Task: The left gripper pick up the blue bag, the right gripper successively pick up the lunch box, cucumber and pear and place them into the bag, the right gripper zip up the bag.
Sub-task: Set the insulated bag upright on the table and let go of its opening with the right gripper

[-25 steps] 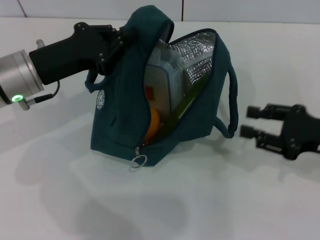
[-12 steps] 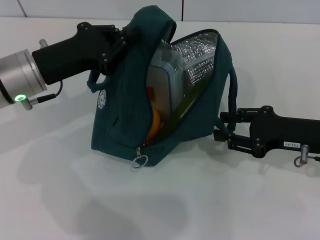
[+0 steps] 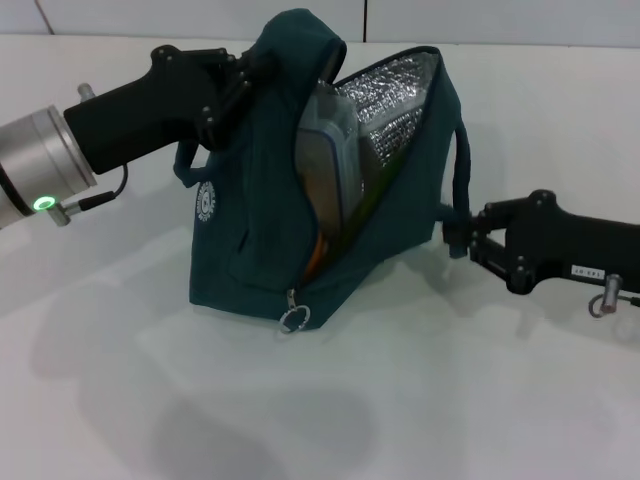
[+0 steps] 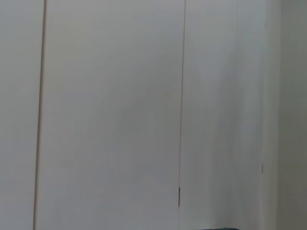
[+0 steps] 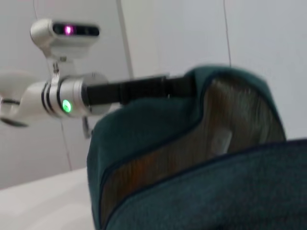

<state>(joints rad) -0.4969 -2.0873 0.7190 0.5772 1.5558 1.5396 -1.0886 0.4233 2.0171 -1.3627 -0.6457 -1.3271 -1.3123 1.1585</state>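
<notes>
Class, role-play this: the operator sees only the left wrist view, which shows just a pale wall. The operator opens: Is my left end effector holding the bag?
Observer: Yes. In the head view the left end effector grips the blue bag at its top, and the bag stands upright.
Operator: Is it zipped?
Observer: No. The mouth gapes, and the lunch box shows inside.
Operator: Where is the other arm?
Observer: The right end effector is at the bag's right-side handle.
</notes>
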